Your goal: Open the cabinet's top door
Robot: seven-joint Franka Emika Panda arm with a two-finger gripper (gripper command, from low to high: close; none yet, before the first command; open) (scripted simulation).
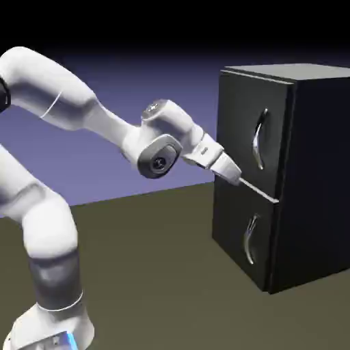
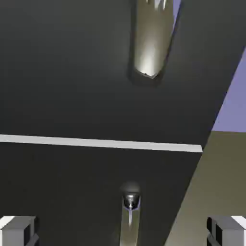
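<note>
The black cabinet (image 1: 311, 171) stands at the exterior view's right, and its top door (image 1: 239, 119) lies flush and shut. That door's curved silver handle (image 1: 258, 140) runs vertically. My gripper (image 1: 237, 180) is open, close in front of the thin pale seam (image 2: 101, 142) between the two doors, below the top handle and touching nothing. In the hand view the top door (image 2: 67, 72) fills the upper half, with the handle's lower end (image 2: 150, 48) at the top. Both fingertips (image 2: 17, 231) sit wide apart at the bottom corners.
The shorter lower door (image 1: 232, 229) has its own silver handle (image 1: 250, 239), whose top end (image 2: 130, 211) shows between my fingers. The brown table (image 1: 157, 273) stretches in front of the cabinet. The cabinet's edge and the violet backdrop (image 2: 233, 105) show on the right.
</note>
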